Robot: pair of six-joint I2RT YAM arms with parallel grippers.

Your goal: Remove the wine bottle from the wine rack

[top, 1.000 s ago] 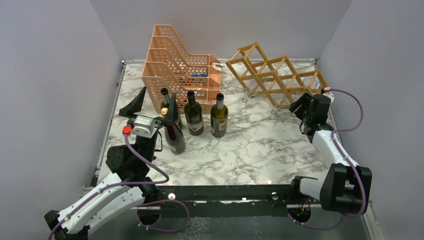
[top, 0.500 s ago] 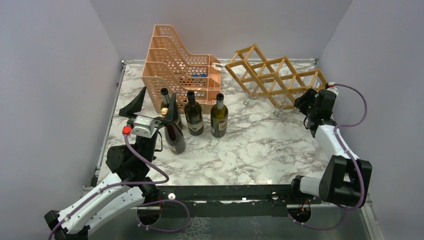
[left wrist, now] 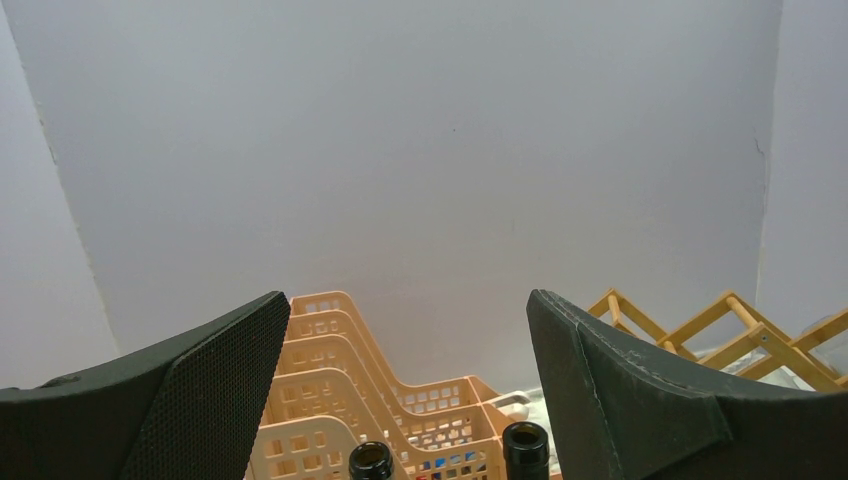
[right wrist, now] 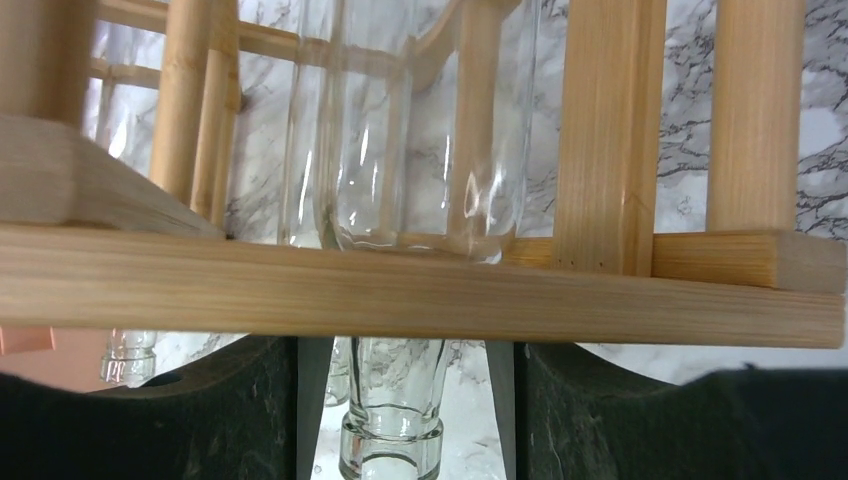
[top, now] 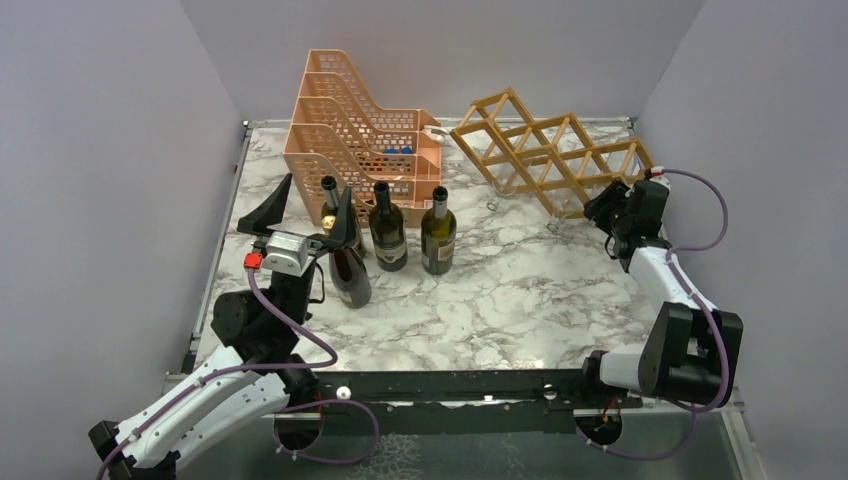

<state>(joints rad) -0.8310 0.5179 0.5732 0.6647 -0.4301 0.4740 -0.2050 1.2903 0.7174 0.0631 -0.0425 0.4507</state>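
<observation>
Judging from the present views, the task is assessed as being at the grasp stage; no extraction is completed. The clear glass wine bottle (right wrist: pixel 400 150) is seated in a cell of the wine rack (top: pixel 541 152), at the rack's near right end, and its neck is projected out of the rack below a wooden slat. The right gripper (right wrist: pixel 405 400) is positioned at that end of the rack, with its jaws set on either side of the neck. A narrow gap is visible between each pad and the glass, so the jaws are read as partly closed but not clamped; no grip is confirmed. The left gripper (left wrist: pixel 408 295) is held well to the left of the rack, jaws spread wide, nothing between them. Dark wine bottles (top: pixel 388 232) are stood upright left of the rack, in front of the orange tiered tray (top: pixel 350 130) placed beside the rack's left end. Outstanding steps: the neck is to be clamped, and the bottle is to be drawn clear of the rack.
</observation>
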